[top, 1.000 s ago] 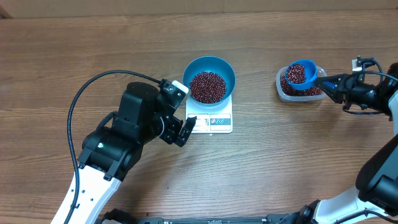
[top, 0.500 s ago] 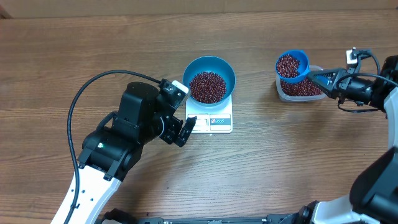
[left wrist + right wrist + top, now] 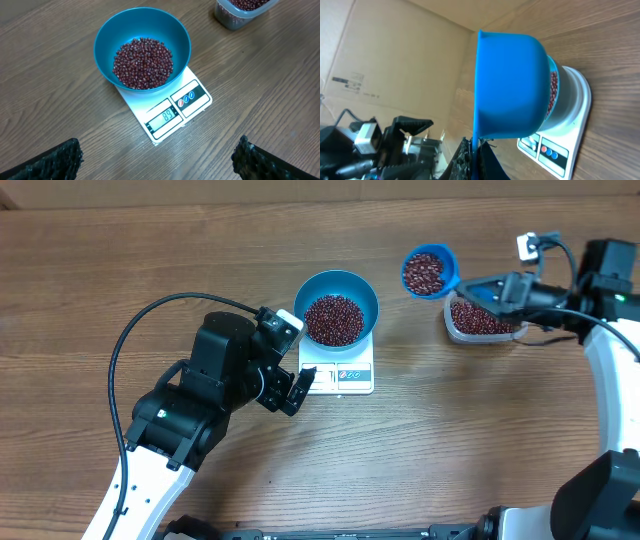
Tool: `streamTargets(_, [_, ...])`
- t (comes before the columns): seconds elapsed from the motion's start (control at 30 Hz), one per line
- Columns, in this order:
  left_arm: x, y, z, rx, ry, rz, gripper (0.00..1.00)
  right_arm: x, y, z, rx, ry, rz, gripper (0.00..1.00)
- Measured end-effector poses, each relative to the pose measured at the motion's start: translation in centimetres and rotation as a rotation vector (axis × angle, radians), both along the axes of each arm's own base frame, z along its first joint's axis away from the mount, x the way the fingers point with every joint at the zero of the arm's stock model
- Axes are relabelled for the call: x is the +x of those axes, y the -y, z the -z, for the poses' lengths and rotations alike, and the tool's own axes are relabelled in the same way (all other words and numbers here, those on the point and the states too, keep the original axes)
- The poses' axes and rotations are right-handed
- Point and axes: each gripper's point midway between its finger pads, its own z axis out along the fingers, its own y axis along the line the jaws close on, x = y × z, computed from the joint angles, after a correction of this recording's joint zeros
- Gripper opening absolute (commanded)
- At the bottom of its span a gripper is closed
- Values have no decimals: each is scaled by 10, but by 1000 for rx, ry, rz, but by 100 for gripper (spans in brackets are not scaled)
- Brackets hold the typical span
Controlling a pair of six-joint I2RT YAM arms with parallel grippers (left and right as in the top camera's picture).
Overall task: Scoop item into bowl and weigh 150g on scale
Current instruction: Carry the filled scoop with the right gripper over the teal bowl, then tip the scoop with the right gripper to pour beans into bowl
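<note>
A round, deep blue bowl (image 3: 150, 22) with smooth, glossy walls sits on a flat white square scale (image 3: 137, 102), covering most of its top. Only the front strip shows, with a small grey display and coloured round buttons. In the bowl lies a loose mound of small oval beans (image 3: 143, 62), dark red-brown and faintly shiny, filling its bottom and leaving the upper wall bare.

The left pincer (image 3: 293, 356) rests just left of the scale with its jaws spread wide and nothing between them. Its dark, rough-textured fingertips (image 3: 50, 160) frame the lower corners of the left wrist view.

The right pincer (image 3: 508, 288) is shut on the thin handle of a small blue plastic scoop (image 3: 510, 85). The scoop is a rounded cup (matte on the outside) and it is full of the same beans. It hangs in the air between the bowl and a clear plastic tub (image 3: 450, 328) with rounded corners, which holds more beans. The tub stands on the wood-grained brown desk (image 3: 480, 430), well to the right of the scale.
</note>
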Motion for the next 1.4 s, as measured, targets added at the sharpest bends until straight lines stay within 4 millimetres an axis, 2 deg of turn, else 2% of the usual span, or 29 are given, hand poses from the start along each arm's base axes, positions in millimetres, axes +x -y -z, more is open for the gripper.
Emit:
streamTargets(0.4, [0, 0, 0, 0, 0, 0, 100, 16, -70, 9, -136, 30, -41, 4])
streamTargets(0.57, [0, 0, 0, 0, 0, 0, 100, 17, -91, 22, -231, 27, -28, 4])
streamTargets(0.87, [0, 0, 0, 0, 0, 0, 99, 19, -113, 44, -430, 72, 7, 4])
streamTargets(1.17, [0, 0, 0, 0, 0, 0, 99, 12, -135, 64, -682, 171, 11, 4])
streamTargets(1.4, [0, 0, 0, 0, 0, 0, 99, 7, -144, 71, -859, 266, 6, 4])
